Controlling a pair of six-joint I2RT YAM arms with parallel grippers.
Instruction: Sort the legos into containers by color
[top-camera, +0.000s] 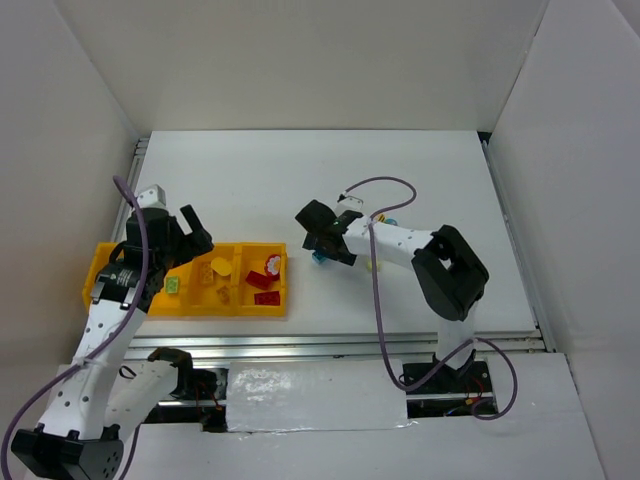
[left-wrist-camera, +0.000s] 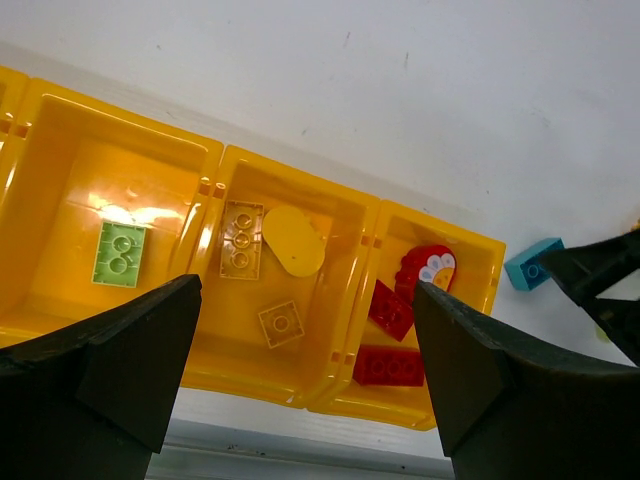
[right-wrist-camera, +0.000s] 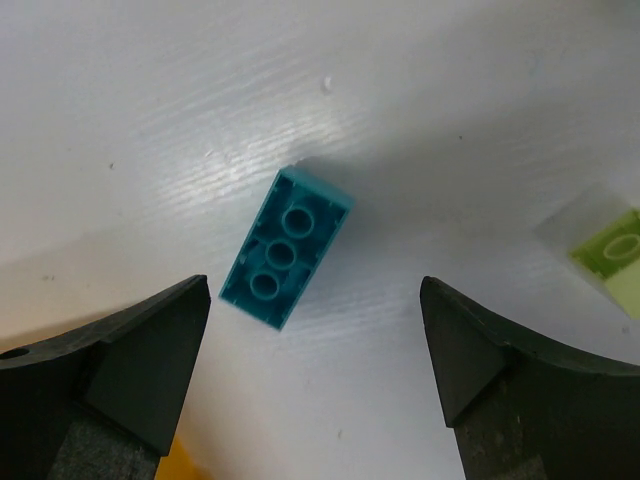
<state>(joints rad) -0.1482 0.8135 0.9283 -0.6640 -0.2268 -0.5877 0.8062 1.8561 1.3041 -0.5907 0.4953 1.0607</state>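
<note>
Right pincer (right-wrist-camera: 312, 298) gapes wide above the teal brick (right-wrist-camera: 285, 248), touching nothing; left pincer (left-wrist-camera: 306, 300), equally wide and empty, hangs over the yellow tray (left-wrist-camera: 211, 186).

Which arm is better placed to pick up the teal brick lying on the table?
Right. The right gripper is open directly above the teal brick, which its wrist view frames between the fingers. The left gripper hangs open over the yellow tray, away from that brick.
</note>
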